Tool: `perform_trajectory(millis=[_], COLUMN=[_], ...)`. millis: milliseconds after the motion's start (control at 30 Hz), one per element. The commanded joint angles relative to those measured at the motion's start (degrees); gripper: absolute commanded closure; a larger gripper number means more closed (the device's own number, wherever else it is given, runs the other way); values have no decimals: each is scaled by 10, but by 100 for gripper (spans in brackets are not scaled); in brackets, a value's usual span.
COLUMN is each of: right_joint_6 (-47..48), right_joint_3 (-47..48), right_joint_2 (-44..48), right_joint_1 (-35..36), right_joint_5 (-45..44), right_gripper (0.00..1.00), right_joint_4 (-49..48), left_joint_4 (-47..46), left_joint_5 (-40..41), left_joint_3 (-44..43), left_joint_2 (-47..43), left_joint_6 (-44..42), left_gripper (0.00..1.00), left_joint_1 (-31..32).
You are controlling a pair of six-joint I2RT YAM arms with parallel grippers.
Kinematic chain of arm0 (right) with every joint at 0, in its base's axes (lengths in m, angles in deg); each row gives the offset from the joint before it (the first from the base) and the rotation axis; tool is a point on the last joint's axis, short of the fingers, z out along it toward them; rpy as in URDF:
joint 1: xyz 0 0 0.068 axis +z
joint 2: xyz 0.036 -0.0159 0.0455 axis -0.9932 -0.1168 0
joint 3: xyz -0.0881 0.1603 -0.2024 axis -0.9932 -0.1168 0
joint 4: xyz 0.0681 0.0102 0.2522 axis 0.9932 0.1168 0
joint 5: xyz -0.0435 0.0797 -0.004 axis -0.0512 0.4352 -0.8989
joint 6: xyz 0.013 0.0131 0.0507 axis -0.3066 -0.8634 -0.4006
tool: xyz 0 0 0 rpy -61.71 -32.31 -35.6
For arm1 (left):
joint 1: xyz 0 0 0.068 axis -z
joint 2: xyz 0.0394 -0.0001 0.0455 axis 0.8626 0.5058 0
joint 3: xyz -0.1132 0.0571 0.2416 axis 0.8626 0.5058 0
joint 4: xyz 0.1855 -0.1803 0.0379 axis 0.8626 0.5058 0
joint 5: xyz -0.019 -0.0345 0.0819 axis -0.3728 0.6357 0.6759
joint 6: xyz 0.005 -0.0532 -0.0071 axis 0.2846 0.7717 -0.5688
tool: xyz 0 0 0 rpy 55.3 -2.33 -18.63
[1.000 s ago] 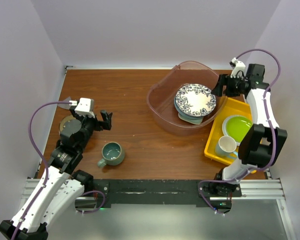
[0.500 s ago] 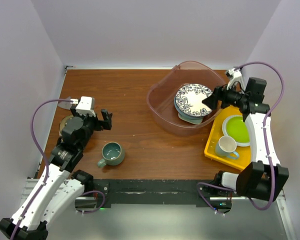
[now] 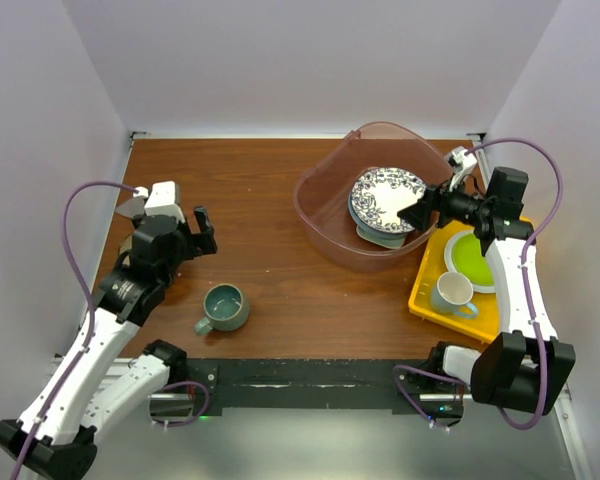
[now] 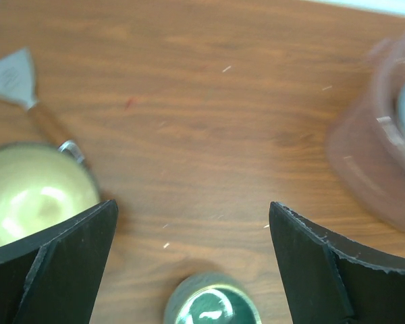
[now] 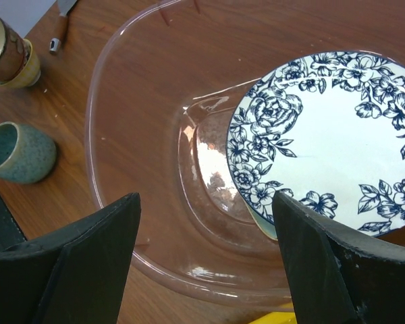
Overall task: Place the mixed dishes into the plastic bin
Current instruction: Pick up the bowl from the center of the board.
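**Near edge.** The grey-teal mug (image 3: 223, 307) stands upright at 8 o'clock on the table (image 3: 260, 180), well apart from the bin and untouched. At 4 o'clock the yellow tray (image 3: 427, 296) carries a white mug (image 3: 452, 293) and a lime-green plate (image 3: 473, 255); neither counts as task crockery.

**Mid table.** The left claw (image 3: 202, 230) hovers at 11 o'clock from the grey-teal mug, fingers wide apart with nothing between them. Its wrist view shows the mug low between the fingers. A yellowish bowl (image 4: 30, 196) sits at 9 o'clock there, partly behind the left finger, with a wooden-handled scraper (image 4: 17, 77) just beyond it.

**Far side.** The plastic bin (image 3: 318, 215) sits at 2 o'clock. Inside it a blue-patterned plate (image 3: 388, 197) lies tilted on top, and the edge of a mint dish (image 5: 265, 225) shows beneath it. The right claw (image 3: 418, 212) hangs over the bin's 3 o'clock rim, fingers apart and empty, clear of the plate.

**Assessment.** The plates appear deposited, while the mug and bowl are outstanding, so the step in hand looks like the left arm's approach to the mug. The next move calls for lowering the open claw over the mug's rim, closing on one wall, then carrying it toward 2 o'clock. The carry must clear the bin's high wall and set the mug beside the tilted plate, not on it.
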Motion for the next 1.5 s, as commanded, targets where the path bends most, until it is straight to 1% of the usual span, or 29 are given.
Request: perform_trajectory(millis=[0, 67, 133, 200, 333, 367, 433, 467, 567, 600, 667, 733, 767, 833, 900, 967, 1100, 1233, 1367, 1400, 1433, 1467], right_joint_6=[6, 5, 5, 5, 5, 5, 5, 5, 5, 5, 5, 6, 6, 6, 6, 6, 6, 6, 6, 6, 6, 6], right_joint_3=[5, 5, 5, 5, 5, 4, 4, 4, 5, 5, 5, 6, 6, 6, 6, 6, 7, 8, 8, 9, 8, 9], right_joint_2=[16, 18, 20, 21, 22, 22, 23, 23, 22, 23, 23, 23, 22, 22, 22, 24, 27, 27, 27, 27, 27, 27], right_joint_1=[-1, -1, 0, 0, 0, -1, -1, -1, -2, -1, -1, -1, -1, -1, -2, -2, -1, -2, -2, -3, -3, -3], right_joint_5=[21, 23, 22, 20, 19, 19, 18, 18, 17, 17, 17, 15, 15, 16, 16, 17, 17, 19, 21, 22, 21, 22], right_gripper=[17, 17, 17, 17, 17, 17, 17, 17, 17, 17, 17, 17, 17, 17, 17, 17, 17, 17, 17, 17, 17, 17], right_joint_4=[-18, -17, -17, -17, -16, -16, -16, -16, -16, -15, -16, -14, -14, -13, -14, -13, -13, -12, -11, -11, -11, -11], left_joint_4=[55, 60, 58, 53, 45, 35, 24, 16, 2, 0, -4, -10, -12, -14, -15, -15, -17, -17, -17, -17, -16, -17], left_joint_5=[116, 166, 189, 208, 245, 258, 260, 259, 256, 257, 263, 269, 268, 267, 267, 267, 266, 260, 257, 258, 260, 260], left_joint_3=[-25, -30, -32, -34, -32, -30, -22, -19, -12, -9, -6, -2, -2, -2, -4, -4, -2, -2, -2, -2, -3, -3], left_joint_2=[43, 80, 115, 139, 201, 208, 229, 236, 272, 280, 300, 314, 324, 335, 346, 354, 360, 365, 362, 361, 359, 353], left_joint_6=[24, 18, 13, 8, 1, -4, -10, -13, -16, -15, -16, -14, -15, -16, -16, -15, -17, -20, -20, -22, -23, -24], left_gripper=[3, 5, 7, 13, 19, 22, 26, 30, 38, 39, 46, 48, 53, 58, 65, 67, 67, 72, 83, 86, 92, 94], left_joint_1=[-3, -3, -3, -3, -5, -9, -17, -25, -38, -39, -40, -42, -47, -50, -55, -59, -63, -67, -71, -71, -71, -71])
